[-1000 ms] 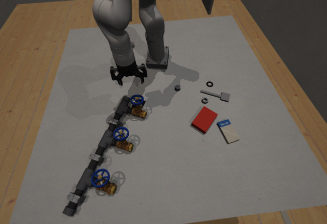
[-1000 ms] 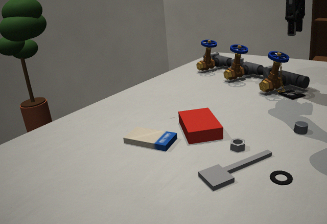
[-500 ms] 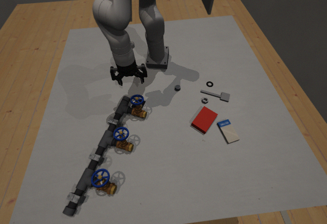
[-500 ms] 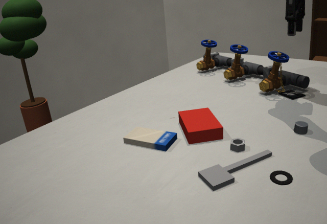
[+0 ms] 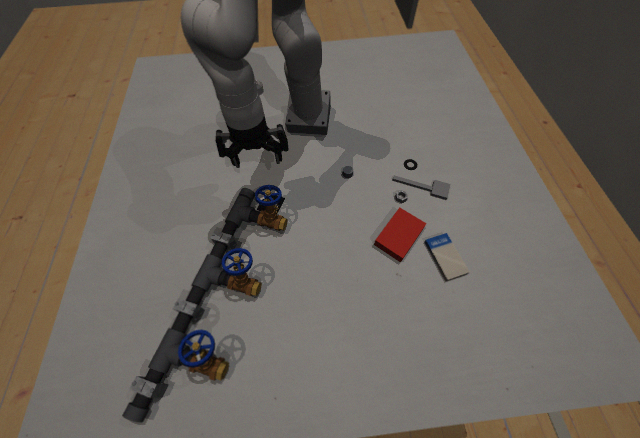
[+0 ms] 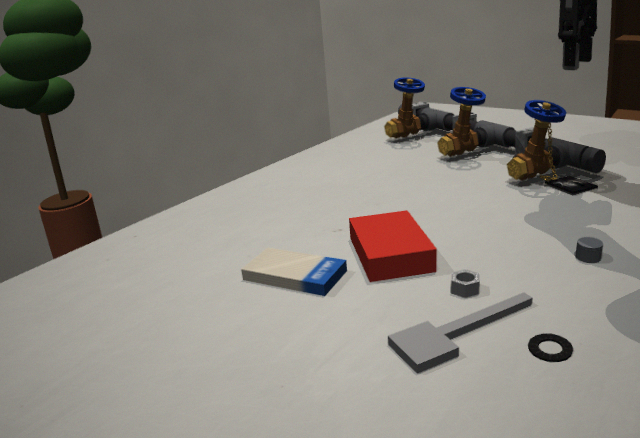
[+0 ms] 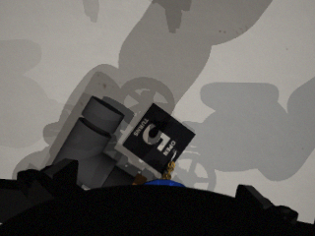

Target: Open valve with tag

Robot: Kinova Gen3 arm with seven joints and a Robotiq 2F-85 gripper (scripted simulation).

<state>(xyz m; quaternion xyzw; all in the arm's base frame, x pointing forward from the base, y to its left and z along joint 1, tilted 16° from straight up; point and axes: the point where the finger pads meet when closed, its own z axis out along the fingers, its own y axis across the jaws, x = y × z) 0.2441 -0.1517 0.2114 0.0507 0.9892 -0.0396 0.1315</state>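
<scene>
Three brass valves with blue handwheels sit on one grey pipe [image 5: 206, 269] [image 6: 585, 152] [image 7: 93, 133]. The valve nearest the arm [image 5: 268, 196] [image 6: 544, 110] has a gold chain running down to a black tag [image 6: 570, 184] [image 7: 158, 139] that lies flat on the mat beside it. In the wrist view the tag reads "OPEN 5 TURNS". The middle valve [image 5: 236, 264] [image 6: 467, 95] and the far valve [image 5: 198, 351] [image 6: 408, 84] carry no tag. My gripper [image 5: 256, 159] [image 6: 571, 56] is open and empty. It hangs well above the tagged valve, a little toward the arm's base.
A red block [image 5: 400, 232] [image 6: 392, 244], a pale card box with a blue band [image 5: 446, 256] [image 6: 294, 269], a hex nut [image 5: 403, 194] [image 6: 464, 283], a grey paddle [image 5: 440, 188] [image 6: 423, 345], a black washer [image 5: 410, 160] [image 6: 550, 347] and a grey cap [image 5: 347, 170] [image 6: 588, 248] lie to the right of the valves.
</scene>
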